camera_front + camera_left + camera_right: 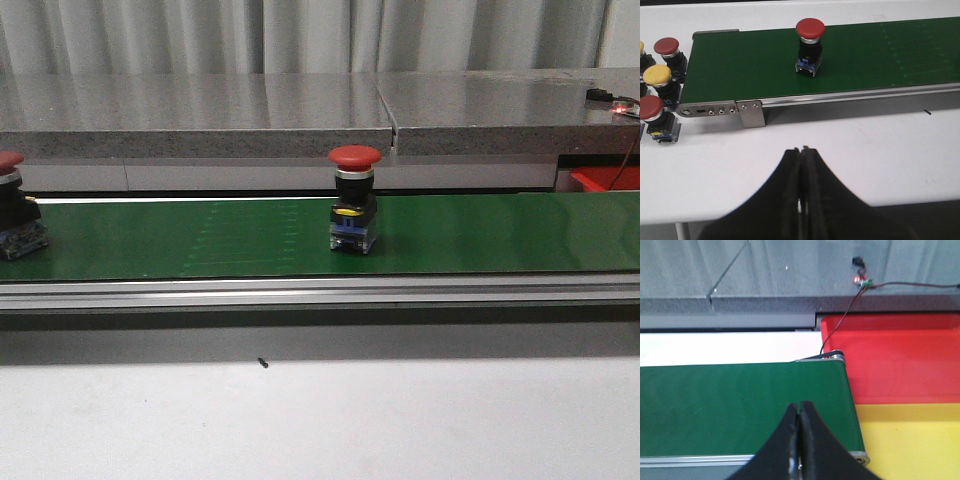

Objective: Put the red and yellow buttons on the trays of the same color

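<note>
Both tools, left tool (801, 150) and right tool (799, 417), are pressed together and empty. To take the red button (355, 211), spread the right tool first, then pinch its black body below the cap.

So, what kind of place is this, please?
Probably a lab or factory-style sorting station: a green conveyor belt carries a red push button, with a red tray and a yellow tray at its end.
</note>
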Motion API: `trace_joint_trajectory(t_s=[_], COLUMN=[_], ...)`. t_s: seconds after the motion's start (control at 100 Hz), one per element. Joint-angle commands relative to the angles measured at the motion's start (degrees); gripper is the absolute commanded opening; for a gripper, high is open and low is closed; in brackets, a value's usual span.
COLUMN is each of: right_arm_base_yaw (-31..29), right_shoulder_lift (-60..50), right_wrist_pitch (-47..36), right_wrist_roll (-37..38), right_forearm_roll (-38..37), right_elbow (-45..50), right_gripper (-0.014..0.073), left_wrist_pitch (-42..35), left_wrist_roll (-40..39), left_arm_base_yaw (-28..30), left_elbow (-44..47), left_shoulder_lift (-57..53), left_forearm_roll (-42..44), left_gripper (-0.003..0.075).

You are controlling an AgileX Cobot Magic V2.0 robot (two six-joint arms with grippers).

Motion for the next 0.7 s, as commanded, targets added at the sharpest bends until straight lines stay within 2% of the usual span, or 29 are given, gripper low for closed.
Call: trace_joint_trajectory(t_s=[0.0,0.23,0.53,0.62,0.67,0.69], right_arm_base_yaw=[0.88,7.66,16.75,18.37,19.05,19.37], right_shoulder_lift=[6.33,18.5,31.57,34.4,36.1,36.74], right_wrist_pitch=[0.06,9.17,28.28,31.35,32.48,32.99], right_wrist_roll=[-0.3,-0.36,-3.5,-3.74,-3.98,-4.26], right_forearm_roll=[-0.42,-0.42,-0.36,-0.19,0.18,0.46], right_elbow=[-7.23,-20.24,-37.01,-41.03,-42.83,-43.54], right_gripper=[-0.009,-0.009,-0.0079,0.0006,0.0092,0.0153], left_wrist_pitch=[-3.33,-3.33,-3.44,-3.44,-3.44,-3.44], left_wrist_roll=[-0.06,-0.06,-0.06,-0.06,-0.06,-0.06], left_arm_base_yaw=[-0.44,-0.44,-0.44,-0.44,-0.44,-0.44], left_elbow=[-1.45,-1.45,-1.45,-1.45,-1.45,-1.45], left_shoulder_lift=[0.65,0.65,0.65,0.65,0.65,0.65], left_forearm_roll=[-1.06,-1.06,-1.06,-1.06,-1.06,-1.06], left_gripper=[-0.002,-0.002,-0.002,-0.002,-0.002,-0.002])
